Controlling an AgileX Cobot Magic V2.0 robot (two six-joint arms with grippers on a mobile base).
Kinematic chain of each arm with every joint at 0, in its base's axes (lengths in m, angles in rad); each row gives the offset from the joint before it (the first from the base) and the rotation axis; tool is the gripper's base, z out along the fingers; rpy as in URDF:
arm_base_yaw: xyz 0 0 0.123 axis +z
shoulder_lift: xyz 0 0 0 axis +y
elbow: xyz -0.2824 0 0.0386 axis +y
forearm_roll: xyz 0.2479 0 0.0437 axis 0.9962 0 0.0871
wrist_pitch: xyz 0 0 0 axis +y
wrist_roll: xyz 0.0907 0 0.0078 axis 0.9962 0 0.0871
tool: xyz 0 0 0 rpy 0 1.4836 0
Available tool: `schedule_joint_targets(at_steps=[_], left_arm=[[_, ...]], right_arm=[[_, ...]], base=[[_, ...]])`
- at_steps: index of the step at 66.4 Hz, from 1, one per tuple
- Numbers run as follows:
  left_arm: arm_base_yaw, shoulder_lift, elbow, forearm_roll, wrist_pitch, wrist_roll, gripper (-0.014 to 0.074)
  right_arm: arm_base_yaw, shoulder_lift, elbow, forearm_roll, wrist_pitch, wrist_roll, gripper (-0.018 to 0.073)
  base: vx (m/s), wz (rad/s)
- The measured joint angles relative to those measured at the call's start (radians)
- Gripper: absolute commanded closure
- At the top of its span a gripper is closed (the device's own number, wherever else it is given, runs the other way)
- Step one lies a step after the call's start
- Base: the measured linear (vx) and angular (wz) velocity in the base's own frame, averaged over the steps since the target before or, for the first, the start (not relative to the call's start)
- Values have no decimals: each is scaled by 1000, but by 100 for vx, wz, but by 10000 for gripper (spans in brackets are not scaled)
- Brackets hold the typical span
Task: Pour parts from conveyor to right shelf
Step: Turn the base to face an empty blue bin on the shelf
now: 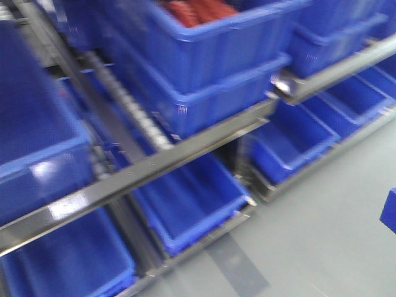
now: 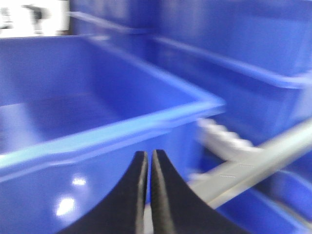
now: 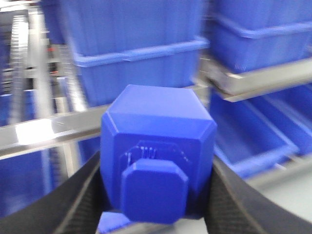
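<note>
Two black fingers point(image 3: 73, 204) of the right gripper point(image 3: 156, 195) press on the blue block point(image 3: 158, 146) from either side, its stud facing the wrist camera; this side clamp probably serves to carry the block steadily and to leave it free to drop once the fingers part over a bin. The block thus sits in that gripper, off the belt, which shows in no view; a blue corner at the right edge of the front view may be the same block, though I cannot tell. The left gripper point(image 2: 147, 163) is closed on nothing, its tips all but touching, likely kept idle and narrow so that it stays out of the way; it points at the wall of a near bin point(image 2: 97, 131). Beyond the block the right wrist faces the shelf point(image 1: 185, 151) about level, with the steel rail across the view behind it; so the arm seems held out toward the rack, not yet over any opening. Farther off lie the white rollers point(image 1: 133, 114), stacked bins point(image 1: 204, 55), one holding red things point(image 1: 198, 11), and grey floor point(image 1: 322, 204); all views are smeared.
</note>
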Motion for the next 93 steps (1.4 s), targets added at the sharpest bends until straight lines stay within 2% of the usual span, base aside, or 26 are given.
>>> schedule_joint_targets(at_steps=[44,93], left_arm=[[0,0,0,0,0,0,603],[0,0,0,0,0,0,603]], right_arm=[[0,0,0,0,0,0,564],[0,0,0,0,0,0,564]], base=[[18,65],[14,12]])
